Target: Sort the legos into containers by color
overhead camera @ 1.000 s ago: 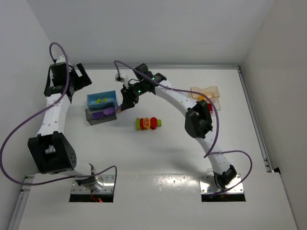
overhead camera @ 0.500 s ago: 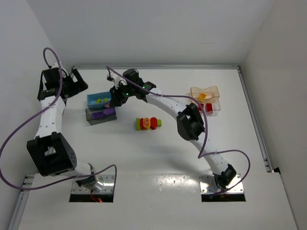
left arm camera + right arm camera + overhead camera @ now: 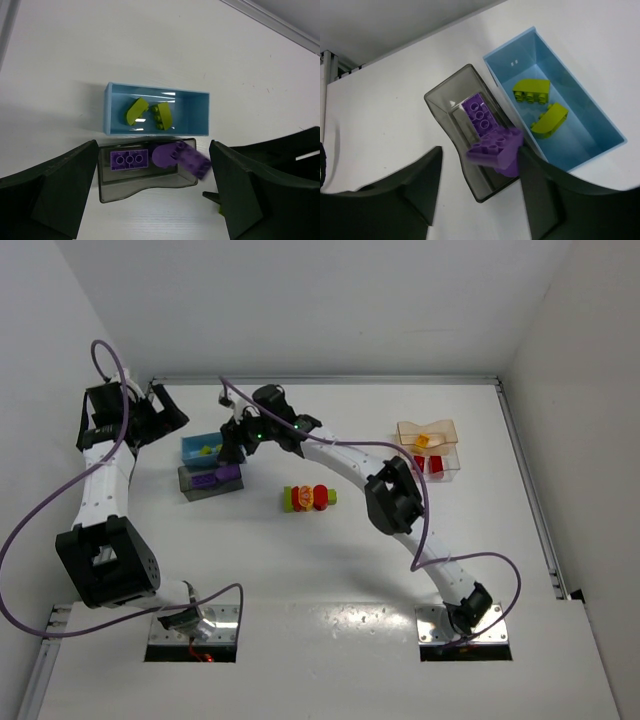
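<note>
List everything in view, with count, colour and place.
blue tub: one, light blue, far left of the table
grey tub: one, dark translucent, against the blue tub
lime legos: two, lime green, inside the blue tub
purple legos: at least two, purple; one flat in the grey tub, another tilted at its end
lego row: one joined row, lime, red and orange, mid-table
clear tubs: two side by side, one orange-tinted, far right of the table
red and orange legos: too small to count, inside the clear tubs
table: one, white
left gripper: one, black, open, beside the blue tub
right gripper: one, black, open, above the grey tub
</note>
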Available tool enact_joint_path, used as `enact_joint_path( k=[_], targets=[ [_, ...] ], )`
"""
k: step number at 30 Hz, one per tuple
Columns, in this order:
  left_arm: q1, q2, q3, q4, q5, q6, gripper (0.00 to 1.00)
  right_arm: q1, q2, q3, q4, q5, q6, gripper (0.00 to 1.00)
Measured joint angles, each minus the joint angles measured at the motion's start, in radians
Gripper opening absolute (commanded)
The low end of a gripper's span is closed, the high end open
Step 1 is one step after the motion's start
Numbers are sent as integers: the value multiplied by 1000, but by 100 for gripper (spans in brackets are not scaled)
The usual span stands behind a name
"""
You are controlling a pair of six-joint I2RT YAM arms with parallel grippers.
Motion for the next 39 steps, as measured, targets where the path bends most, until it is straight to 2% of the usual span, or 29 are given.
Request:
enact_joint_path(
  k=[2, 3, 11, 15, 19, 24, 26, 28, 33, 39],
  targets=[
    [0, 0, 0, 2, 12, 2, 99, 2, 5, -2, 11, -1, 9, 71],
    [0, 0, 0, 4, 16, 3, 99, 2, 7, -3, 12, -2, 10, 79],
    [-5, 0, -4, 40, 80, 16, 99, -5, -2, -19, 6, 1, 14, 81],
    [-50, 0, -12, 69, 129, 66, 99, -50, -111, -170, -15, 26, 14, 81],
    [-182, 0, -40, 71, 209, 187, 99, -220, -315, -399, -57, 26, -4, 81],
    [-459, 25, -69, 41, 251, 380, 99, -560, -542, -550, -162, 38, -131, 82],
    [-558, 40, -85, 31, 251, 440, 99, -659, -621, -611, -221, 42, -194, 82],
    [-655, 57, -103, 16, 236, 498, 99, -701, -708, -717, -269, 42, -245, 82],
    [-819, 119, -126, 2, 192, 596, 99, -704, -854, -959, -372, 22, -319, 82],
    [-854, 216, -145, -3, 119, 685, 99, -770, -934, -1058, -444, 16, -355, 82]
  ],
)
